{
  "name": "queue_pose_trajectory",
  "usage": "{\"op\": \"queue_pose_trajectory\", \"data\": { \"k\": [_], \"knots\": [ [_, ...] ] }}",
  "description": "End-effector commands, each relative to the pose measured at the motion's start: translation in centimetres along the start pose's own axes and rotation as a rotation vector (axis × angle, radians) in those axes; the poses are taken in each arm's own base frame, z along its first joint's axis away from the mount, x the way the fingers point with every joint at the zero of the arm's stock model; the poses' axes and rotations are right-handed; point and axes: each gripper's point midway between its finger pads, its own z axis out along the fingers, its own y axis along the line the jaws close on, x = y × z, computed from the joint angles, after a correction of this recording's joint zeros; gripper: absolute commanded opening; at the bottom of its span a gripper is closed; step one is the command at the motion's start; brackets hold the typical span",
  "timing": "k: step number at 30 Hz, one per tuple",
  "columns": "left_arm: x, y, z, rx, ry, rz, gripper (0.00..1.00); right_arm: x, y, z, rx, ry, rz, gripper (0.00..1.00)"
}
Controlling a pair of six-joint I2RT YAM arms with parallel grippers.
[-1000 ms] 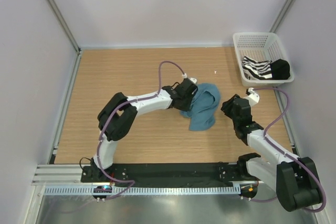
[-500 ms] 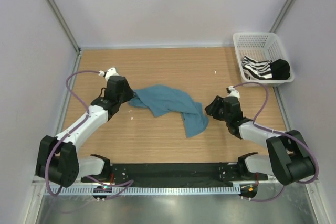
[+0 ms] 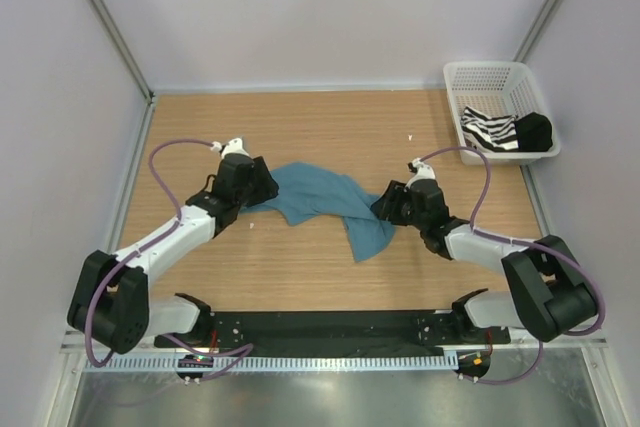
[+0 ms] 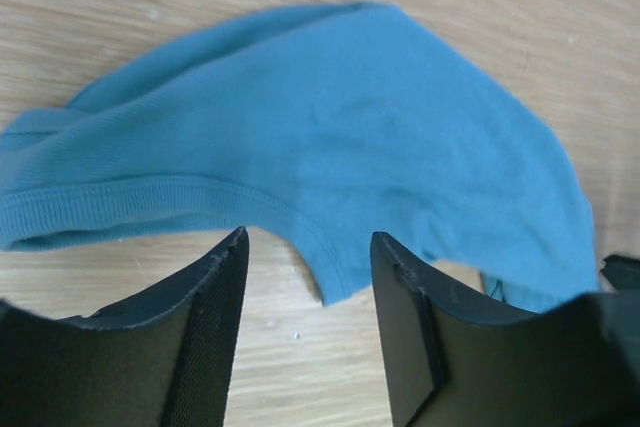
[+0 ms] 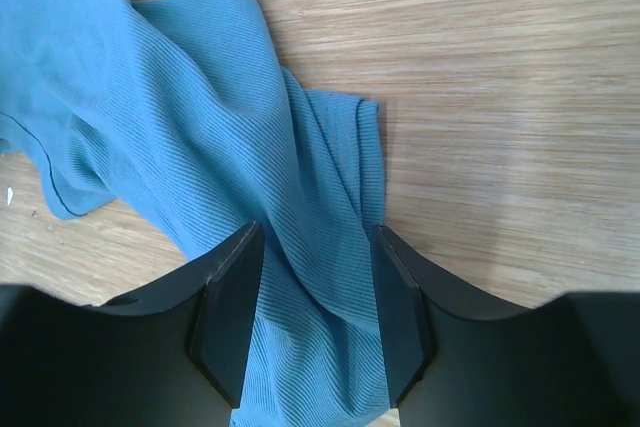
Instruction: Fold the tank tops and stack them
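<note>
Only wrist views show both jaws half-open astride the teal top (image 4: 350, 137), holding nothing.

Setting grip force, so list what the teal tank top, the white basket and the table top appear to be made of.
The teal tank top: soft knit cloth, maybe cotton jersey, matte; fine ribs and a stitched hem show. The white basket: seemingly moulded plastic, smooth; open mesh walls. The table top: wood or wood-look laminate, matte; straight grain lines, but which is unclear.
</note>
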Motion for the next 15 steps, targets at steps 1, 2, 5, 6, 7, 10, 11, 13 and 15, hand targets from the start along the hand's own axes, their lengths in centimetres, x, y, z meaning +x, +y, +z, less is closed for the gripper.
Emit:
{"op": "queue_pose_trajectory", "data": {
  "k": [1, 2, 5, 6, 7, 10, 11, 13, 15],
  "knots": [
    [1.2, -1.9, -1.4, 0.11, 0.038, -0.015, 0.52, -3.2, 1.3, -0.8, -0.012, -0.095, -0.036, 0.53],
    [1.4, -2.0, -1.7, 0.115, 0.042, -0.017, 0.51, -2.9, 0.9, -1.2, 0.015, -0.066, -0.036, 0.53],
    [3.0, -2.3, -2.9, 0.136, 0.078, -0.006, 0.51, -3.2, 0.8, -2.9, 0.056, -0.043, -0.047, 0.52],
    [4.2, -2.2, -3.0, 0.133, 0.115, 0.005, 0.52, -3.1, 0.8, -3.3, 0.065, -0.031, -0.047, 0.52],
    [4.8, -2.4, -3.1, 0.139, 0.139, 0.008, 0.53, -3.0, 0.7, -3.7, 0.073, -0.019, -0.047, 0.52],
    [7.1, -2.9, -2.9, 0.15, 0.212, 0.021, 0.52, -0.8, 1.0, -5.3, 0.058, 0.095, -0.036, 0.5],
    [7.8, -3.2, -3.0, 0.154, 0.228, 0.028, 0.52, -0.6, 1.3, -5.7, 0.043, 0.102, -0.036, 0.5],
    [8.6, -3.0, -2.6, 0.136, 0.248, 0.041, 0.52, 0.5, 1.2, -6.1, 0.032, 0.138, -0.026, 0.5],
    [8.9, -3.1, -2.2, 0.127, 0.256, 0.042, 0.52, 0.7, 1.2, -6.5, 0.029, 0.141, -0.029, 0.49]
  ]
}}
